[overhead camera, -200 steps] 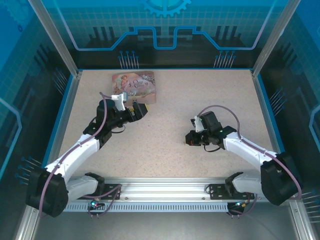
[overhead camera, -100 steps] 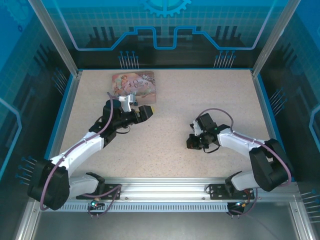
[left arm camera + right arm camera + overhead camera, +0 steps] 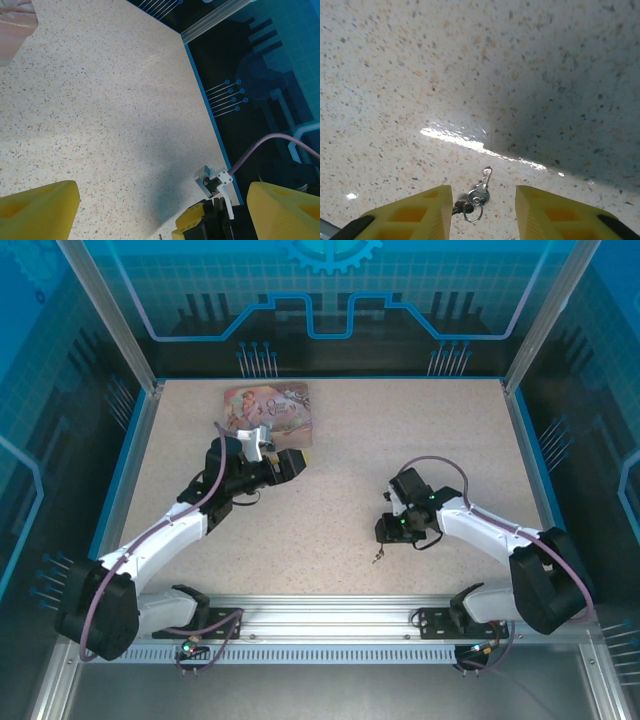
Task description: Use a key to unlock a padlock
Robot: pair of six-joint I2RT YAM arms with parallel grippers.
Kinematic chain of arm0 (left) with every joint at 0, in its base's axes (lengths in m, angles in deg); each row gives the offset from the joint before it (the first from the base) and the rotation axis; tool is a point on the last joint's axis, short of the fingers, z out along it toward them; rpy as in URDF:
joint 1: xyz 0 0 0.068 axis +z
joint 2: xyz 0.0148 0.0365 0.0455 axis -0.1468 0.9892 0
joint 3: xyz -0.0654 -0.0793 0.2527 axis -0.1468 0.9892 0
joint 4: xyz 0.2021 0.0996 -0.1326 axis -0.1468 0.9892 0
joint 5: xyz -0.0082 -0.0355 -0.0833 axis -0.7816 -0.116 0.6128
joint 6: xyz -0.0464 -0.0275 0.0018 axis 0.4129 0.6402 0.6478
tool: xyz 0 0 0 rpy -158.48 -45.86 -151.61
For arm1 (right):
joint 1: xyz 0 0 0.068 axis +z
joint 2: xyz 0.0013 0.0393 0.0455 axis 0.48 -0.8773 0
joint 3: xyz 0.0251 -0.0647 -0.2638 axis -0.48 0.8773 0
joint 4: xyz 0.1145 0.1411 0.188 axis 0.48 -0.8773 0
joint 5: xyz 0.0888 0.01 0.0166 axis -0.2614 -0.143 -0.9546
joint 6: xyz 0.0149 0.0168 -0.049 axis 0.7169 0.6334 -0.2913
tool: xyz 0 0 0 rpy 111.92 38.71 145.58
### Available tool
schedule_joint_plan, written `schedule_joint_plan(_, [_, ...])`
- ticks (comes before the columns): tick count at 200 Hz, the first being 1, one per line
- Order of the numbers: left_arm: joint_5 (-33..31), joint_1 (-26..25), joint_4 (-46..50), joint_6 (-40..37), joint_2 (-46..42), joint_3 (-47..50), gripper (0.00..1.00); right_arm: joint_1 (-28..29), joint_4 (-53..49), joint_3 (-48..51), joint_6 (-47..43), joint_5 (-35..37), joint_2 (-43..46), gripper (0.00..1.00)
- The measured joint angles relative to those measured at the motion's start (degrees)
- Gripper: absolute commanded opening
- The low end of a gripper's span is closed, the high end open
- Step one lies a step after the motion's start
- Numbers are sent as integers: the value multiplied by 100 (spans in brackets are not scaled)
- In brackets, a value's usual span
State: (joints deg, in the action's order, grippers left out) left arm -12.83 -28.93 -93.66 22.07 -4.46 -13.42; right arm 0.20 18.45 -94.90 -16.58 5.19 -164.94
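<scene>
From above, the key (image 3: 378, 556) lies flat on the speckled table (image 3: 330, 420), just off the tips of the right gripper (image 3: 384, 532), with open room all round.

Left wrist: the left gripper (image 3: 160, 200) is spread wide, holding nothing.

Right wrist: the key on its ring (image 3: 472, 212) rests between the half-parted fingers (image 3: 415, 212), unheld. It looks light, thin and stiff, and probably skids on the glossy top. The flat head seems the best place to pinch.
</scene>
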Motion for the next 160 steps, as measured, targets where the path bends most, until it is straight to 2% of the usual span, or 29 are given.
schedule_joint_plan(160, [-98, -4, 79, -74, -98, 0, 89, 1099, -693, -675, 745, 966, -1331, 26])
